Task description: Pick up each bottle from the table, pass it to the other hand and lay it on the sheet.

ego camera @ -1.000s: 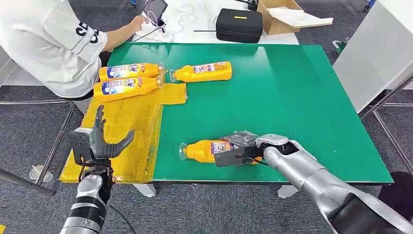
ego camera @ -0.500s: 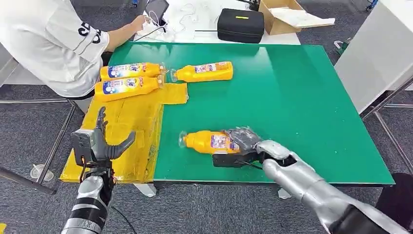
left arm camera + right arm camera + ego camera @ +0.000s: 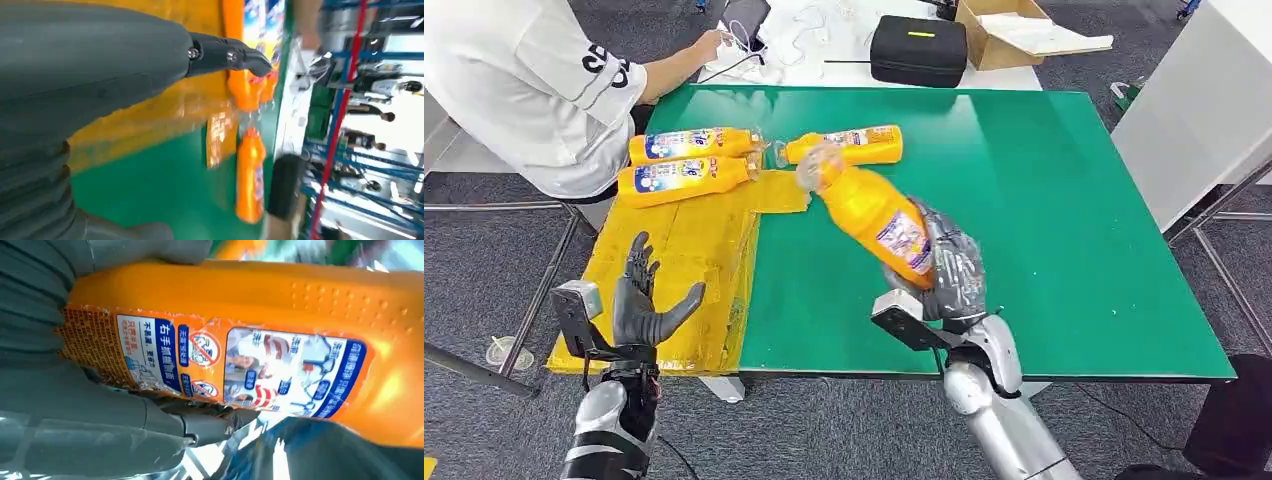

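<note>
The held bottle (image 3: 879,218) is orange with a clear cap and a blue and white label. It is lifted above the green bench (image 3: 1044,200) and tilted, with its cap pointing up and away toward the far left and its base low, inside the right hand (image 3: 949,270). The right hand grips the lower part of the bottle, with the fingers wrapped around the body; the right wrist view shows the label (image 3: 240,367) close against the grey thumb.

The left hand (image 3: 646,300) stands over the near part of the yellow sheet (image 3: 689,250), palm turned toward the bottle, fingers spread apart and holding nothing.

Two bottles (image 3: 686,165) lie side by side on the far end of the sheet, with their caps toward the right. A third bottle (image 3: 849,146) lies on the green bench just beside the sheet's far corner, with its cap toward the other two.

A person in a white shirt (image 3: 524,80) sits at the far left corner of the bench. Behind the bench, a black case (image 3: 917,50) and an open cardboard box (image 3: 1009,30) rest on a white table.
</note>
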`<state>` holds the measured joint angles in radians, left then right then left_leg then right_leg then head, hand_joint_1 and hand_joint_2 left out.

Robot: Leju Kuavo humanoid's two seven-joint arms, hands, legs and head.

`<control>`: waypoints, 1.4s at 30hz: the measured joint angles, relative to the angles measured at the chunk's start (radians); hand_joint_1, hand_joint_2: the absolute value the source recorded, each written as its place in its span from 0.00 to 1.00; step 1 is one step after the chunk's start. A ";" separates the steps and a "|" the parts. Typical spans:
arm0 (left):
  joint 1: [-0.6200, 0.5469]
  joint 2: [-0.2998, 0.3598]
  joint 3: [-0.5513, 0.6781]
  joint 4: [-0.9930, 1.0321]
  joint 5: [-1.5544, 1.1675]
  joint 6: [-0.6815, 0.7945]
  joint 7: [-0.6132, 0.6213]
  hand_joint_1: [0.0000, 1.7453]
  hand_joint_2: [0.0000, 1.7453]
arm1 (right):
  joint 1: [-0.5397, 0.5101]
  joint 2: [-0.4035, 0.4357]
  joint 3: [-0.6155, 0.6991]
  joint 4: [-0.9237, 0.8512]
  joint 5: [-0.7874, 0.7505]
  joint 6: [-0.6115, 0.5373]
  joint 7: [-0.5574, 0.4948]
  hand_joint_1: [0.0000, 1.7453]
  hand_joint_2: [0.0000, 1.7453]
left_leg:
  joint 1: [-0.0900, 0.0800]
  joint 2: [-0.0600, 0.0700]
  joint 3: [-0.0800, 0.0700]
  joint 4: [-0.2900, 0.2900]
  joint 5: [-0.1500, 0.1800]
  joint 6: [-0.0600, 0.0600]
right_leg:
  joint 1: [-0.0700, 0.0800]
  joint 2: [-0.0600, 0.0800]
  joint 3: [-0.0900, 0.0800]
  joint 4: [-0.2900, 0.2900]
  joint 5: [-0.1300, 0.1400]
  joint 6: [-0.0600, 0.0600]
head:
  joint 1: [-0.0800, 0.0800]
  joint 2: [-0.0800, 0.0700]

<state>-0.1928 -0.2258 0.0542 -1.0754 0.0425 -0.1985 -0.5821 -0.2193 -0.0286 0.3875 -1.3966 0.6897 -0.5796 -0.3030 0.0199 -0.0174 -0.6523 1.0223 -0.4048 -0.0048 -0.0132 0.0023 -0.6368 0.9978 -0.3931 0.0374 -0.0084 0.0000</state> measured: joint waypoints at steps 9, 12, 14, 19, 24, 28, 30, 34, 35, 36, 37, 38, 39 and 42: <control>0.016 -0.006 -0.109 -0.041 0.208 -0.211 0.083 0.00 1.00 | 0.082 0.108 -0.170 -0.002 -0.176 0.037 -0.261 1.00 1.00 | 0.000 0.001 0.000 0.000 0.000 0.000 | 0.000 0.000 0.000 0.000 0.000 0.000 | 0.000 0.000; 0.016 -0.004 -0.144 -0.040 0.235 -0.243 0.089 0.00 1.00 | 0.088 0.130 -0.178 0.039 -0.184 0.050 -0.294 1.00 1.00 | 0.000 0.002 0.000 0.000 0.000 0.000 | 0.000 0.001 0.000 0.000 0.000 0.000 | 0.000 0.000; 0.016 -0.002 -0.161 -0.035 0.264 -0.276 0.095 0.00 1.00 | 0.088 0.142 -0.181 0.066 -0.196 0.092 -0.302 1.00 1.00 | 0.000 0.002 0.000 0.000 0.000 0.000 | 0.000 0.001 0.000 0.000 0.000 0.000 | 0.000 0.000; 0.010 0.008 -0.221 -0.013 0.286 -0.339 0.102 0.00 1.00 | 0.079 0.190 -0.158 0.185 -0.206 0.157 -0.362 1.00 1.00 | 0.000 0.002 0.000 0.000 0.000 0.000 | 0.000 0.001 -0.001 0.000 0.000 0.000 | 0.000 0.000; -0.012 0.014 -0.295 0.023 0.289 -0.352 0.097 0.00 1.00 | 0.044 0.248 -0.067 0.351 -0.169 0.163 -0.390 1.00 1.00 | 0.000 0.002 0.000 0.000 0.000 0.000 | 0.000 0.001 -0.001 0.000 0.000 0.000 | 0.000 0.000; -0.024 0.018 -0.330 0.045 0.289 -0.352 0.097 0.00 1.00 | 0.015 0.285 -0.011 0.440 -0.163 0.162 -0.390 1.00 1.00 | 0.000 0.002 0.000 0.000 0.000 0.000 | 0.000 0.001 -0.001 0.000 0.000 0.000 | 0.000 0.000; -0.029 0.020 -0.341 0.055 0.289 -0.352 0.096 0.00 1.00 | 0.003 0.298 0.007 0.471 -0.154 0.156 -0.388 1.00 1.00 | 0.000 0.002 0.000 0.000 0.000 0.000 | 0.000 0.001 -0.001 0.000 0.000 0.000 | 0.000 0.000; -0.040 0.023 -0.354 0.078 0.289 -0.347 0.099 0.00 1.00 | -0.019 0.318 0.054 0.525 -0.117 0.138 -0.370 1.00 1.00 | 0.000 0.002 0.000 0.000 0.000 0.000 | 0.000 0.001 -0.001 0.000 0.000 0.000 | 0.000 0.000; -0.043 0.025 -0.357 0.086 0.294 -0.347 0.101 0.00 1.00 | -0.026 0.323 0.067 0.542 -0.108 0.131 -0.365 1.00 1.00 | 0.000 0.002 0.000 0.000 0.000 0.000 | 0.000 0.001 -0.001 0.000 0.000 0.000 | 0.000 0.000; -0.045 0.027 -0.357 0.094 0.298 -0.348 0.101 0.00 1.00 | -0.032 0.328 0.081 0.559 -0.103 0.129 -0.359 1.00 1.00 | 0.000 0.002 0.000 0.000 0.000 0.000 | 0.000 0.001 -0.001 0.000 0.000 0.000 | 0.000 0.000; -0.046 0.029 -0.357 0.099 0.305 -0.348 0.101 0.00 1.00 | -0.038 0.331 0.089 0.570 -0.103 0.130 -0.352 1.00 1.00 | 0.000 0.002 0.000 0.000 0.000 0.000 | 0.000 0.001 -0.001 0.000 0.000 0.000 | 0.000 0.000; -0.046 0.031 -0.356 0.105 0.315 -0.350 0.101 0.00 1.00 | -0.045 0.332 0.096 0.584 -0.104 0.131 -0.346 1.00 1.00 | 0.000 0.002 0.000 0.000 0.000 0.000 | 0.000 0.001 -0.001 0.000 0.000 0.000 | 0.000 0.000; -0.046 0.032 -0.356 0.109 0.316 -0.352 0.100 0.99 1.00 | -0.050 0.333 0.103 0.597 -0.106 0.132 -0.341 1.00 1.00 | 0.000 0.002 0.000 0.000 0.000 0.000 | 0.000 0.001 -0.001 0.000 0.000 0.000 | 0.000 0.000; -0.046 0.040 -0.356 0.116 0.324 -0.359 0.100 1.00 1.00 | -0.060 0.333 0.117 0.629 -0.112 0.132 -0.335 1.00 1.00 | 0.000 0.002 0.000 0.000 0.000 0.000 | 0.000 0.001 -0.001 0.000 0.000 0.000 | 0.000 0.000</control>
<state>-0.2384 -0.1858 -0.3021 -0.9594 0.3665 -0.5577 -0.4822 -0.2796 0.3048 0.5043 -0.7680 0.5772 -0.4479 -0.6382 0.0203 -0.0152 -0.6526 1.0220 -0.4045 -0.0051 -0.0130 0.0032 -0.6382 0.9979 -0.3928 0.0373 -0.0080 0.0000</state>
